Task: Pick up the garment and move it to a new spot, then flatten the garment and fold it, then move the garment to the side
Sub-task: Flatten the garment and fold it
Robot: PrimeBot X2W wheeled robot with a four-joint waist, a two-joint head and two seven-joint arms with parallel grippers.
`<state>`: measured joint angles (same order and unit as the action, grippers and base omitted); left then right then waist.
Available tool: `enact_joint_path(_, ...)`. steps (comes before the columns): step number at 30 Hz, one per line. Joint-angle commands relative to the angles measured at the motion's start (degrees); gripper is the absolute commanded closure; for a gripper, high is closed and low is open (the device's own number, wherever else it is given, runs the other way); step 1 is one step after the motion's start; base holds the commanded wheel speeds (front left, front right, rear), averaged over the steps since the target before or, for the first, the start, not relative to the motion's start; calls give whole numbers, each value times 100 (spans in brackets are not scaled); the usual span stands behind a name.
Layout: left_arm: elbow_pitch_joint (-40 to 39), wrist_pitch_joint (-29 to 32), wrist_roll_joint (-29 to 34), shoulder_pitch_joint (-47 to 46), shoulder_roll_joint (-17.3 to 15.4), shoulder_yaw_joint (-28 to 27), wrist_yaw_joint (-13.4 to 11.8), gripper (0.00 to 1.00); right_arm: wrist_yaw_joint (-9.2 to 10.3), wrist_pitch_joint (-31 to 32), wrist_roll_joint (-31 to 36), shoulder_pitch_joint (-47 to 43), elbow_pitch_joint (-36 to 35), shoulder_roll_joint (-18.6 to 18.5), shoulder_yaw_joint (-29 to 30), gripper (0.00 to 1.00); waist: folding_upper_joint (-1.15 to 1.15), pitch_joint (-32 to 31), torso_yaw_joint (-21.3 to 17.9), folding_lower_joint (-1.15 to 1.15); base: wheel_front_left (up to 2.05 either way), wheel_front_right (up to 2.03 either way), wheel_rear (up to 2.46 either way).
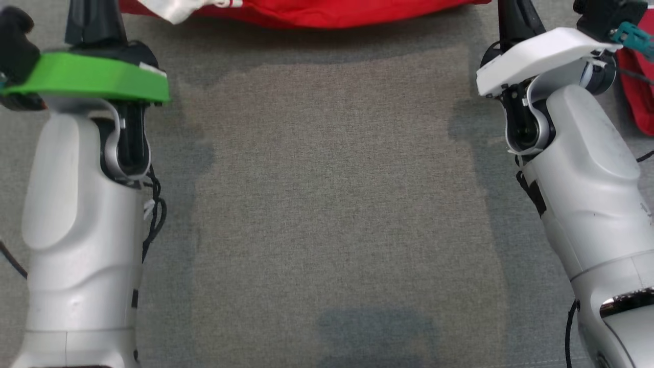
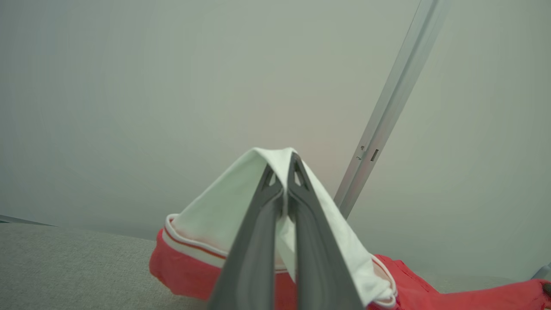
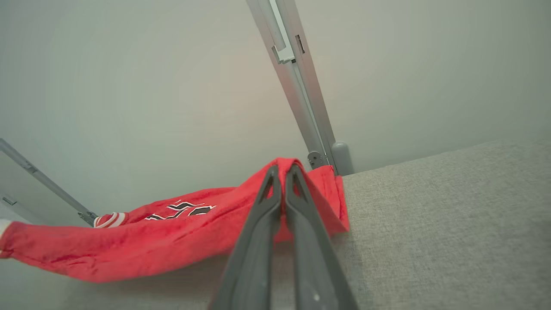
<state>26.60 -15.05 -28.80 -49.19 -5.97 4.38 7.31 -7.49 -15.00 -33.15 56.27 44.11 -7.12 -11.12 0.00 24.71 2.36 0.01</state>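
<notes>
The biggest thing is the gray table (image 1: 337, 204). It has a soft cloth top, and the part in front of the robot is bare. Behind it is a plain pale wall (image 2: 129, 86) with a thin metal pole (image 3: 297, 86).

Next comes the red shirt (image 1: 317, 13). It is at the far side of the table, stretched between the two arms. One end has a white part (image 2: 215, 211), and the front has black and white marks (image 3: 181, 209). Both ends are lifted up. The middle sags low, and a shadow sits under it on the table.

The left arm (image 1: 76, 204) is pale with a green plate on top. The right arm (image 1: 587, 168) is pale with a white plate. They reach forward, one on each side of the table.

The left gripper (image 2: 284, 189) is squeezed tight on the white part of the shirt. The right gripper (image 3: 282, 172) is squeezed tight on a red corner of it.

So the picking up looks done, since both ends are held and raised. Carrying the shirt to a new spot seems to be the step going on. The shirt is stretched and a bit creased, not flat. It has not yet been laid down, smoothed out, folded or put to the side. Most of the job is yet to come.
</notes>
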Motion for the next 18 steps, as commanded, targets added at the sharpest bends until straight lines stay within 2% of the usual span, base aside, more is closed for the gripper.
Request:
enact_joint_path(1, -187, -15, -109, 278, -84, 50, 18, 100, 1, -22, -112, -173, -138, -53, -80, 100, 0, -106, -87, -1, 0, 0, 0)
enact_joint_path(4, -656, -15, -194, 822, -292, 129, 16, 100, 1, -21, -312, -500, -472, -135, -228, 100, 0, -251, -154, -1, 0, 0, 0)
enact_joint_path(11, -1607, -16, -446, 2487, -509, 46, 17, 100, 1, -20, -701, -1709, -1341, -288, -369, 100, 0, -816, -246, -1, 0, 0, 0)
enact_joint_path(12, -1855, -15, -484, 3026, -481, -45, 17, 100, 1, -21, -788, -2155, -1614, -311, -301, 100, 0, -1006, -266, -1, 0, 0, 0)
enact_joint_path(18, -2598, -16, -470, 4550, -222, -261, 17, 100, 1, -21, -953, -3526, -2446, -339, 3, 100, 0, -1521, -277, -1, 0, 0, 0)
